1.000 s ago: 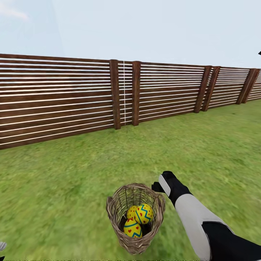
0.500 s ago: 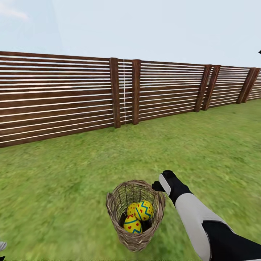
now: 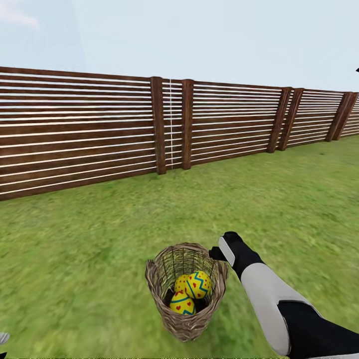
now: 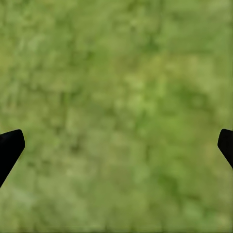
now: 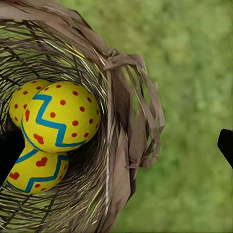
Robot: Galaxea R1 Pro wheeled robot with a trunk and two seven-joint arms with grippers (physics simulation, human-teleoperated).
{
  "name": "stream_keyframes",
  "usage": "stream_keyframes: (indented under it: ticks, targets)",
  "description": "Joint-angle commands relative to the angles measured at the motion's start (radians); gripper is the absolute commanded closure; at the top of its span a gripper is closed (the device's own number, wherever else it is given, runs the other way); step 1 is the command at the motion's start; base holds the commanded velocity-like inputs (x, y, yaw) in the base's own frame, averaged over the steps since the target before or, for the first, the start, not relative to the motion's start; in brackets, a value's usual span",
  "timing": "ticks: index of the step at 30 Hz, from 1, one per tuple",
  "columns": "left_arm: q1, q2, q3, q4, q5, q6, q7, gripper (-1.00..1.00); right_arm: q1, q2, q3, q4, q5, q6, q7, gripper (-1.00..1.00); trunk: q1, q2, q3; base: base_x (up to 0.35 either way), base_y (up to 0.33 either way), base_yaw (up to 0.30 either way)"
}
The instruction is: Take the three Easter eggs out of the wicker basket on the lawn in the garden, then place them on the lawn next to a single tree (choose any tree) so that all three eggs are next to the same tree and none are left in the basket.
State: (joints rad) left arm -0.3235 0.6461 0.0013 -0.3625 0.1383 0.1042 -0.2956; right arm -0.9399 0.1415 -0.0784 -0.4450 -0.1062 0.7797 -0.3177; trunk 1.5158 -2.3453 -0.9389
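Tools both spread wide, empty: right tool (image 5: 116,145) straddles wicker basket (image 5: 124,131) rim w/ eggs (image 5: 60,116) inside, left tool (image 4: 116,145) over lawn (image 4: 116,97).

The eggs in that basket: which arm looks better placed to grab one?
Probably the right. Its gripper is open beside the basket rim, and its wrist view looks onto the eggs. The left gripper, also open, faces bare lawn.

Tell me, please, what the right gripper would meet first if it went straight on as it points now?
Most likely the basket rim, which sits midway between the right gripper fingertips; the eggs lie just inside it, though depth is unclear.
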Motion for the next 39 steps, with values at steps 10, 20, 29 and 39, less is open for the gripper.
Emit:
stream_keyframes:
  ticks: [10, 20, 29, 39]
  targets:
    - [0.0, 0.0, 0.0, -0.001, 0.011, 0.009, -0.004, -1.0, -0.02, -0.001, -0.004, -0.001, -0.01, 0.001, -0.009, -1.0, 0.027, -0.05, -0.023, 0.0, 0.0, 0.0]
    - [0.0, 0.0, 0.0, -0.001, 0.011, 0.009, -0.004, -1.0, -0.036, -0.017, -0.006, -0.001, -0.009, 0.001, -0.009, -1.0, 0.054, -0.099, -0.045, 0.0, 0.0, 0.0]
    - [0.0, 0.0, 0.0, -0.002, 0.011, 0.009, -0.004, -1.0, -0.062, -0.029, -0.006, 0.054, -0.007, 0.001, -0.009, -1.0, 0.085, -0.155, -0.074, 0.0, 0.0, 0.0]
    - [0.0, 0.0, 0.0, -0.002, 0.011, 0.009, -0.004, -1.0, -0.07, -0.025, -0.005, 0.077, -0.007, 0.0, -0.009, -1.0, 0.086, -0.156, -0.086, 0.0, 0.0, 0.0]
